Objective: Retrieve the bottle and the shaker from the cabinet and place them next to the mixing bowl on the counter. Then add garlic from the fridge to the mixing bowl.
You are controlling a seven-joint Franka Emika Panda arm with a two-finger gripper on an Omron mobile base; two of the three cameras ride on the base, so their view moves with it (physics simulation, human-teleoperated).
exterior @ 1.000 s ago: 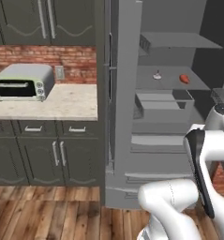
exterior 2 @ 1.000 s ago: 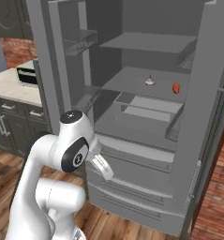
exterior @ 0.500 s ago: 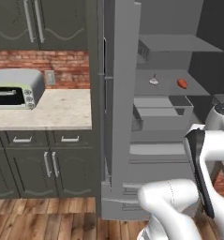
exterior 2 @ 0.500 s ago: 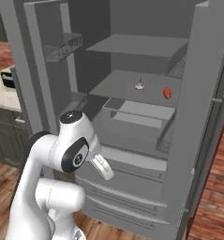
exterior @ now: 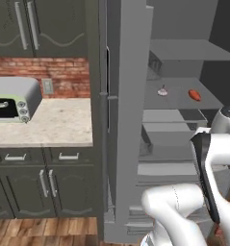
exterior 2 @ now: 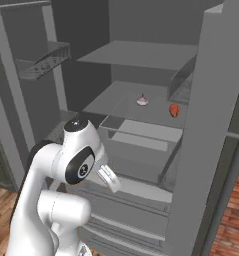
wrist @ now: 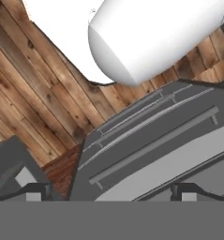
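Garlic [exterior 2: 142, 100] sits on the middle shelf [exterior 2: 116, 102] of the open fridge [exterior: 131, 120], toward the back, well apart from the tool [wrist: 108, 190]. Left base view shows it too [exterior: 162, 91], small and pale. It stands upright, stem tip up, bulb roughly round, so its long axis, such as it is, runs vertical. Too small to read more.

A red item [exterior 2: 174, 110] lies near it on the same shelf, on the door side; don't mix them up. Below that shelf is a clear drawer [exterior 2: 141, 145], then the lower freezer drawers [wrist: 151, 140].

Progress, as I judge it: you're on the last leg, the garlic fetch. Fridge is open, garlic untouched on its shelf. I can't confirm the bottle and shaker placement from here; no bowl in sight. Tabletop [exterior: 44, 127] on the left carries a toaster oven [exterior: 13, 101].

Tool is fully open, holding nothing. It points down at the floor [wrist: 33, 93] and the freezer drawer bar handle [wrist: 153, 145], arm folded low in front of the fridge.

Left to do: raise the arm, reach into the middle shelf, take the garlic from above, carry it to the mixing bowl.
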